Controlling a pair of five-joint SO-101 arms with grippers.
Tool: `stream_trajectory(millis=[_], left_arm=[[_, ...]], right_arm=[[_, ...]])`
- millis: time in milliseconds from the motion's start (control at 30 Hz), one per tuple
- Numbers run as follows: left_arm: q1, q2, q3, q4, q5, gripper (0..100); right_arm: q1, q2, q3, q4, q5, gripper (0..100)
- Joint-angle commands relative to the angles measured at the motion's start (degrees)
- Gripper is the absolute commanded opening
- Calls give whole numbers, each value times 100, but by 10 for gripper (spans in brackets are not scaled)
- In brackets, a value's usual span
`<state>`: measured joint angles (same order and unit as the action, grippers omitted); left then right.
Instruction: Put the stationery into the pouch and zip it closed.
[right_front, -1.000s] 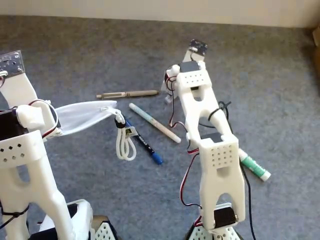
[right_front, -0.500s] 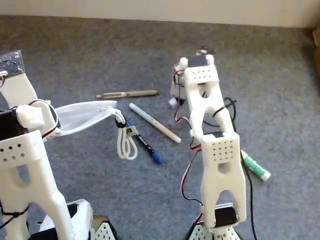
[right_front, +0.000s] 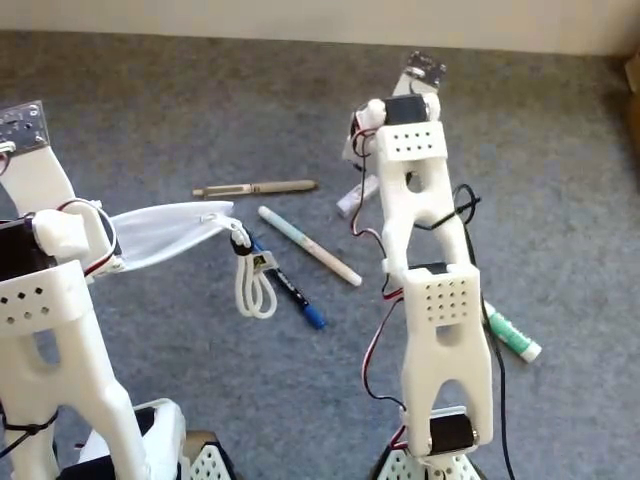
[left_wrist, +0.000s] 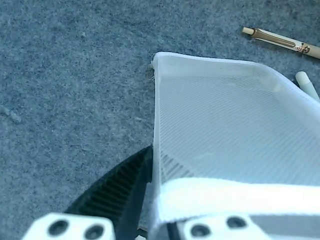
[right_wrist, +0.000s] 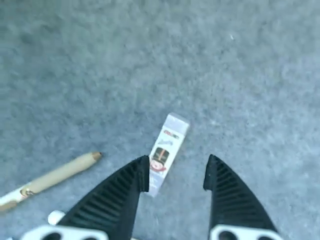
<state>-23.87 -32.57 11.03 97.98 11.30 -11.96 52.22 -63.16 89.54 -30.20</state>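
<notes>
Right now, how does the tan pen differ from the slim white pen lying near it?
The tan pen is beige-brown; the slim white pen is white. The tan pen lies nearly level across the high view; the white pen runs diagonally, below it in that view. Both rest flat on the grey carpet, outside the white mesh pouch.

Support: grey carpet-like surface (right_front: 150, 120).
Lying on it:
- beige pen (right_front: 255, 188)
- white pen (right_front: 308, 245), diagonal, near beige pen
- dark pen with blue tip (right_front: 290, 292), just beside white cord loop (right_front: 250, 290), probably strap of pouch (right_front: 170, 235)
- small white eraser (right_wrist: 167, 150)
- green-and-white marker (right_front: 512, 337), well apart from pens, partly hidden
</notes>
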Motion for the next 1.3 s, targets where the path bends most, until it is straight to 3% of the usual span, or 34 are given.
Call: stream_trajectory(millis=[0, 767, 1033, 1267], left_arm=[[-75, -4, 13, -35, 18, 8], [-75, -4, 13, -35, 18, 8], [-75, 4, 13, -35, 18, 8], [-75, 4, 13, -35, 26, 8]], right_arm=[[-101, 189, -330, -338, -62, 170], [-198, 760, -277, -523, -62, 166], [-66, 690, -347, 1068, -44, 166], [268, 154, -321, 1156, -26, 166]])
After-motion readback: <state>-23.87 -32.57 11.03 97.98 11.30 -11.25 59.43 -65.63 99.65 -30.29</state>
